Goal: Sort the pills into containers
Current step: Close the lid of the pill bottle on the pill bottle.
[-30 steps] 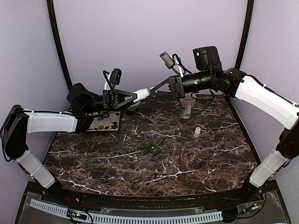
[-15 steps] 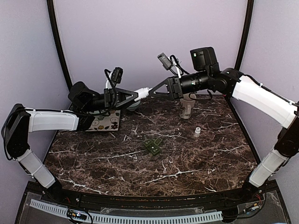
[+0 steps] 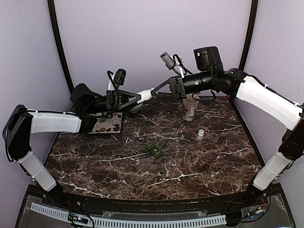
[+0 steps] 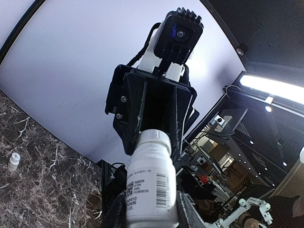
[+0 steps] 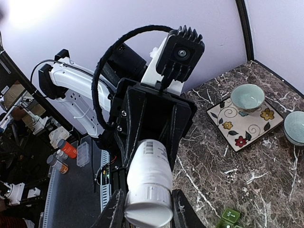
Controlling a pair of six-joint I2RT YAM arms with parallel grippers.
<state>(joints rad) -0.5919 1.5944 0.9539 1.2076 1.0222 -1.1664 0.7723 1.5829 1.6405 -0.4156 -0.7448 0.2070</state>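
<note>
The left claw [image 3: 140,97] and the right claw [image 3: 154,91], both clamped on the white pill bottle [image 3: 147,93], are holding it in place above the bench [image 3: 213,156]. The left arm is holding still, and the right arm's wrist is edging left toward it.

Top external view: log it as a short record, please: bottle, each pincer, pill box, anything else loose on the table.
bottle: white pill bottle, held in the air between both arms
left pincer: shut on the labelled body
right pincer: shut on the cap end
pill box: dark green, mid-table, untouched
other: small white vial, cream mug
</note>
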